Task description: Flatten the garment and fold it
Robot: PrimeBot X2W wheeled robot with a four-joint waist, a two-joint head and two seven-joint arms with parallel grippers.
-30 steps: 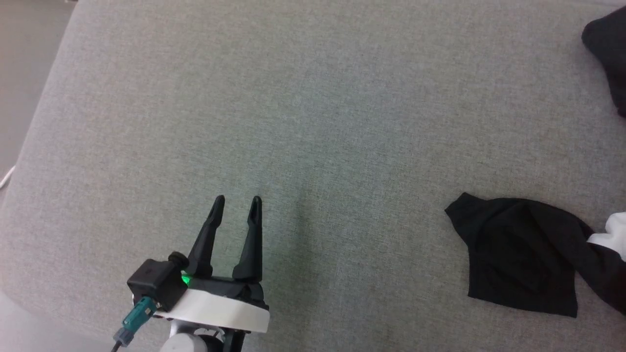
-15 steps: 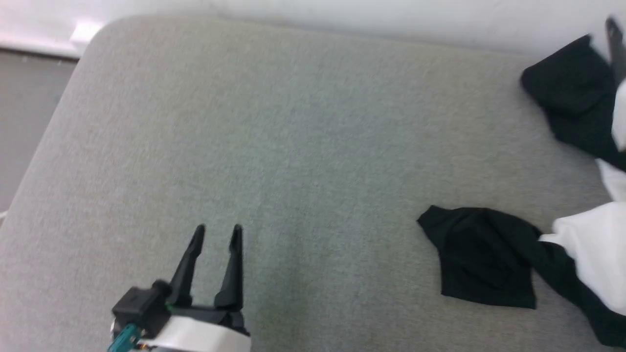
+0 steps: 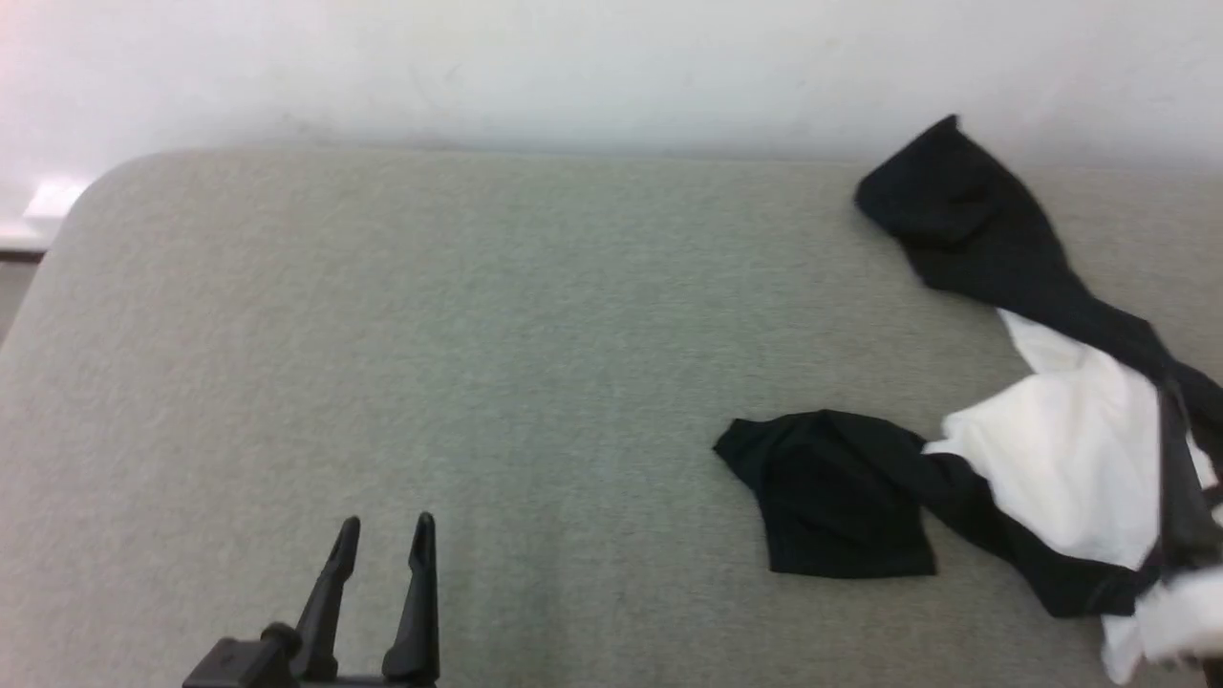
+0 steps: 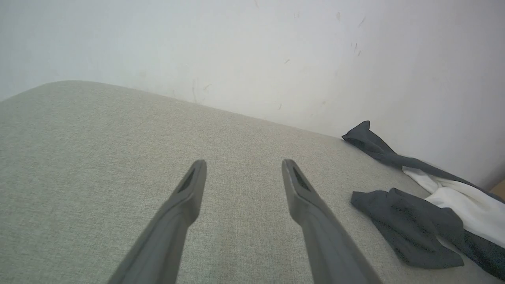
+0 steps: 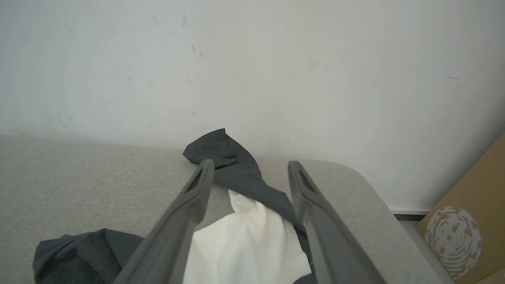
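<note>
The garment (image 3: 1070, 459) lies crumpled at the right of the grey cushioned surface (image 3: 478, 334). Its white body is bunched between two long black sleeves. One sleeve (image 3: 841, 497) is folded toward the middle and the other (image 3: 955, 210) reaches to the back wall. My left gripper (image 3: 385, 535) is open at the lower left, well apart from the cloth, nothing between its fingers. In the left wrist view the left gripper (image 4: 243, 165) points at bare cushion, the garment (image 4: 453, 197) off to its right. My right gripper (image 5: 251, 169) stands open above the garment (image 5: 244, 236), not holding it.
A white wall (image 3: 573, 67) runs along the cushion's far edge. The cushion's rounded left corner (image 3: 86, 191) drops to the floor. A brown cardboard box (image 5: 465, 228) stands past the cushion's right end. Bare cushion lies between the left gripper and the garment.
The head camera has tilted up and turned right, so the wall and more of the garment's white body now show. Both grippers stay open.
</note>
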